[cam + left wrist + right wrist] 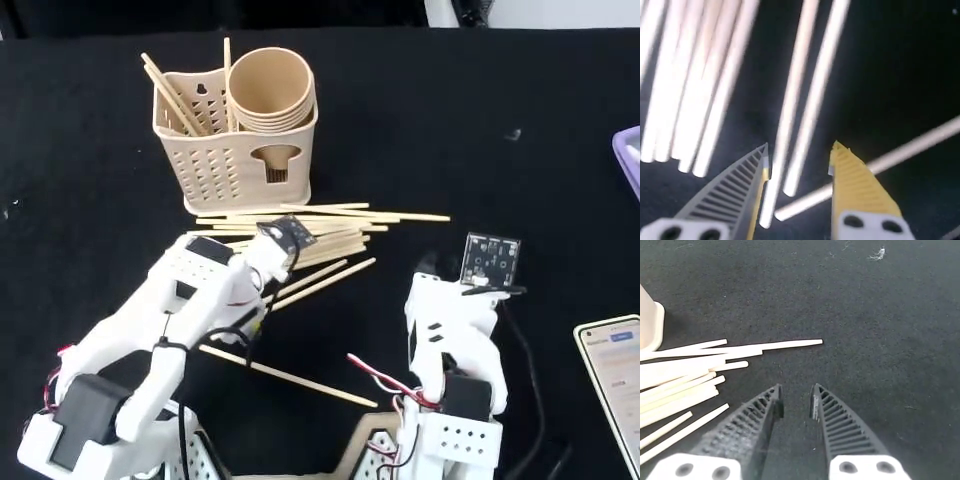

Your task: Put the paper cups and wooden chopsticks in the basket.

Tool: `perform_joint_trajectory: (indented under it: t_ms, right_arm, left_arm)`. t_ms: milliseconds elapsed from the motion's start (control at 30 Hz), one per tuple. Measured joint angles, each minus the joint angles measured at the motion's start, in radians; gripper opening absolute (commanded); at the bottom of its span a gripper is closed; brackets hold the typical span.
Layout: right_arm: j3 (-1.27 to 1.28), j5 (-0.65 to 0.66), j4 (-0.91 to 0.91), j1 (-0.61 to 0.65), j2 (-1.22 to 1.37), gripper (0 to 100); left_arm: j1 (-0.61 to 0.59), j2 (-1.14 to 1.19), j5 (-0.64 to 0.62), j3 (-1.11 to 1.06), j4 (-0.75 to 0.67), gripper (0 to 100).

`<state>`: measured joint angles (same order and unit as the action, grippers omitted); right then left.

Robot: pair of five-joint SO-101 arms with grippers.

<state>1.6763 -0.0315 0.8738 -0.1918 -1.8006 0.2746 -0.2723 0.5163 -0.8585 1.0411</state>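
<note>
- Left pincer (pixel 800 150): jaws open wide, low over the black table (pixel 480 120), holding nothing. Two wooden chopsticks (pixel 799 125) lie side by side in the gap between its tips. Another stick (pixel 900 150) crosses just beyond the yellow jaw.
- The main pile of chopsticks (pixel 300 225) lies ahead of this pincer and off to one side. The basket (pixel 230 170) stands beyond the pile.
- Right pincer (pixel 796 390): jaws a narrow gap apart, empty, over bare cloth. The pile's tips (pixel 790 344) lie ahead of it, to one side.
- Paper cups (pixel 270 85): stacked, already in the basket, with a few sticks (pixel 175 95) upright in the next compartment.
- Handling, as I judge it: the sticks are light, stiff, thin and smooth. They will likely roll or skid on the cloth.
- The tips must reach table level to close on one.
- Grip near mid-length for balance. Two sticks between the jaws may twist apart.
</note>
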Motion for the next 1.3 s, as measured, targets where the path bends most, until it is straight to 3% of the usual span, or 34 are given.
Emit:
perform_joint_trajectory:
  t_ms: [300, 467, 733, 1033, 1300]
  right_arm:
    - [0.003, 0.002, 0.0, 0.041, 0.0, 10.2]
    - [0.008, 0.0, 0.0, 0.054, 0.0, 10.2]
    - [0.008, 0.0, 0.0, 0.055, 0.0, 10.2]
    - [0.008, -0.002, 0.0, 0.055, 0.0, 10.2]
    - [0.008, -0.002, 0.0, 0.055, 0.0, 10.2]
  left_arm:
    - [-0.086, 0.057, 0.0, 0.0, -0.094, 19]
    - [-0.086, 0.061, 0.0, 0.0, -0.095, 2]
    - [-0.081, 0.063, 0.006, -0.003, -0.078, 3]
    - [0.044, 0.063, 0.002, -0.002, 0.0, 3]
    - [0.069, 0.058, 0.002, 0.0, 0.069, 3]
